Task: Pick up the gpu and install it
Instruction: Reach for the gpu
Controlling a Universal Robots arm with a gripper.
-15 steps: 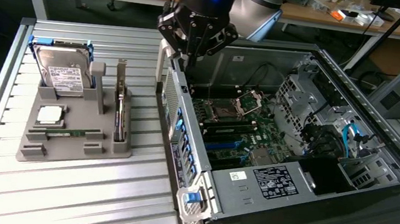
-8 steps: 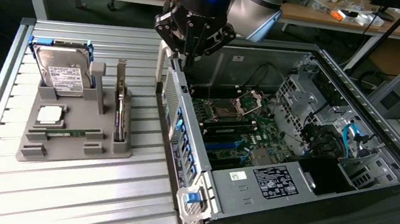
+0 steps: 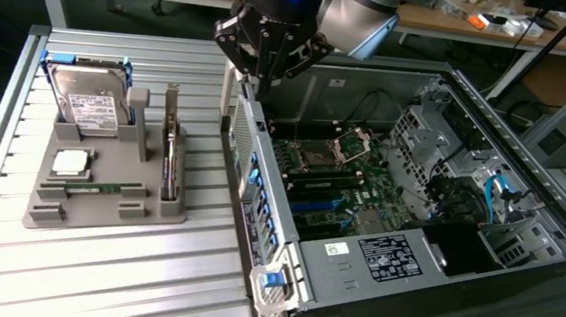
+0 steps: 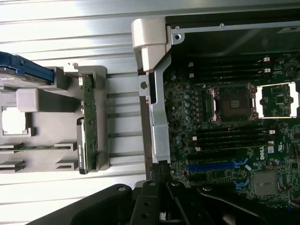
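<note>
The gpu (image 3: pixel 169 151) is a thin dark card standing on edge in a slot of the grey holder tray (image 3: pixel 101 215), at the exterior view's left. From the wrist, the gpu (image 4: pixel 88 126) appears as a narrow green-edged strip with a pale metal end. My gripper (image 3: pixel 260 74) hangs above the far end of the open computer case's left wall, to the right of the tray and apart from the card. In the wrist view the gripper (image 4: pixel 159 169) has its fingers shut together with nothing between them, over the case wall (image 4: pixel 157 117).
The open computer case (image 3: pixel 529 190) holds the motherboard (image 3: pixel 338 183) with blue expansion slots (image 4: pixel 218 165). The tray also carries a hard drive (image 3: pixel 89 101), a processor chip (image 3: pixel 71 161) and a green memory stick (image 3: pixel 93 185). A slatted metal table (image 3: pixel 94 280) lies under everything.
</note>
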